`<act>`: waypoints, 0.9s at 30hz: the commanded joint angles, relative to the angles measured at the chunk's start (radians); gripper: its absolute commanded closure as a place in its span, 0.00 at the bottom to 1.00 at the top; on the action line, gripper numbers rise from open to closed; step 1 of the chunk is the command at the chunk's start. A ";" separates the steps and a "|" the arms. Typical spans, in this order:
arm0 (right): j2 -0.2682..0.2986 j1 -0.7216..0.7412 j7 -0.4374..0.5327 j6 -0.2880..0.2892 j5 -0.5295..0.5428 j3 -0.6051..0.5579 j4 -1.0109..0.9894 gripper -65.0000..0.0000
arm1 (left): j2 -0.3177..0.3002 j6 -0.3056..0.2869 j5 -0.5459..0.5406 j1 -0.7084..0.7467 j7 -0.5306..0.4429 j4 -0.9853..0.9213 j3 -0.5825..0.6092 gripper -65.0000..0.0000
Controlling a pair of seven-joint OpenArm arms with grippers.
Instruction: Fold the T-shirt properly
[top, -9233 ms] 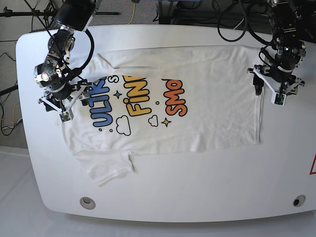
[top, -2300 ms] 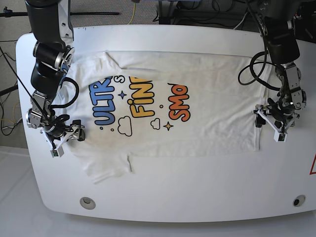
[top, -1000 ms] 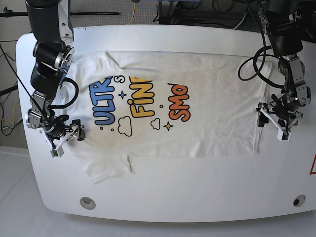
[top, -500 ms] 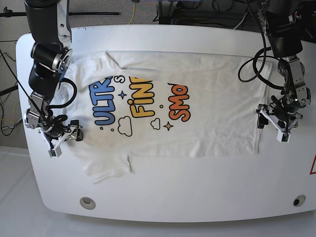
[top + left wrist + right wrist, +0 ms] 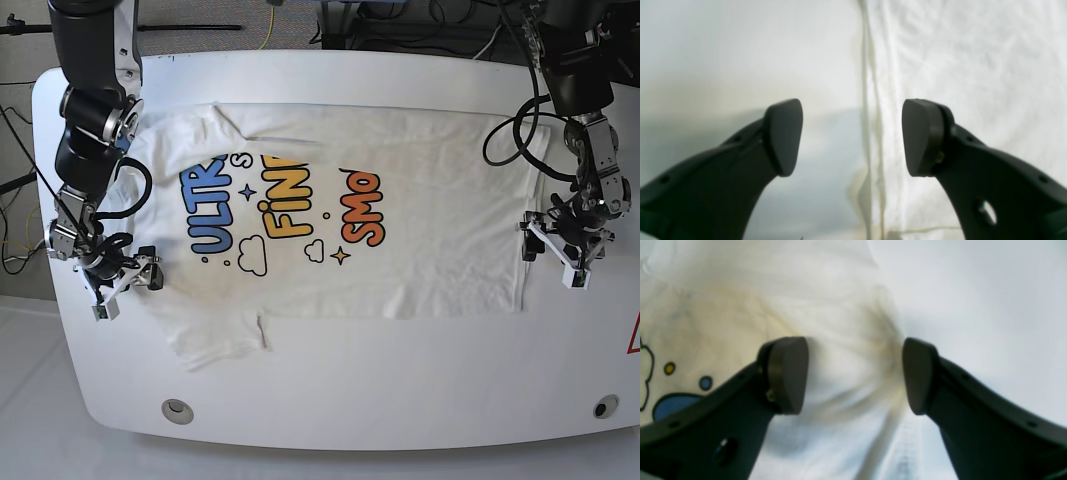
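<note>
The T-shirt (image 5: 350,210) lies print-up across the white table (image 5: 400,380), its upper edge folded over the lettering, much as it lay a second ago. Since then the right gripper (image 5: 122,291) has drifted a little outward along the sleeve-side edge, while the left gripper (image 5: 551,262) has barely shifted at the hem. Only the wrist views show both pincers spread: the left gripper (image 5: 852,136) straddles the hem, the right gripper (image 5: 855,375) straddles the cloth's edge, neither pinching it.
</note>
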 commanded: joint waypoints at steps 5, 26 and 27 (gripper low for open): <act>0.018 0.003 0.011 0.001 0.015 0.008 0.135 0.35 | -0.022 -0.001 -0.006 -0.021 -0.006 0.027 -0.009 0.33; 0.016 -0.048 -0.226 0.001 0.003 0.064 0.319 0.35 | -0.023 0.005 0.001 -0.009 -0.009 0.086 -0.002 0.31; 0.014 -0.052 -0.215 0.001 0.003 0.065 0.313 0.35 | -0.023 0.006 0.001 -0.009 -0.011 0.088 -0.002 0.31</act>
